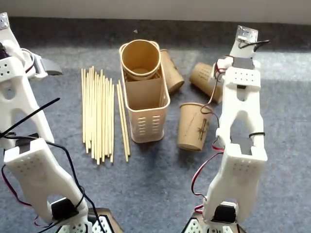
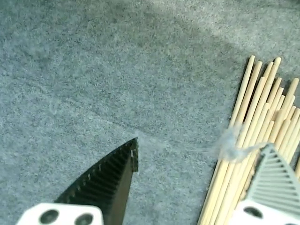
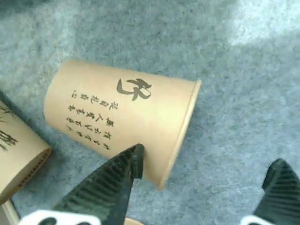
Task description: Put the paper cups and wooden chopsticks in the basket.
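Holds left gripper (image 2: 201, 144) agape beside pale round wooden chopsticks (image 2: 262, 103), right gripper (image 3: 207, 157) agape over tan printed paper cup (image 3: 122, 117) lying sideways.

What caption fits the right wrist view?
Open right gripper close to a paper cup lying on its side.

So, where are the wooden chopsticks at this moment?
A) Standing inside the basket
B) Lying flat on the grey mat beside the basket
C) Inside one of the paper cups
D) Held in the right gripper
B: the wooden chopsticks lie in a loose row on the grey mat, next to the basket and outside it.
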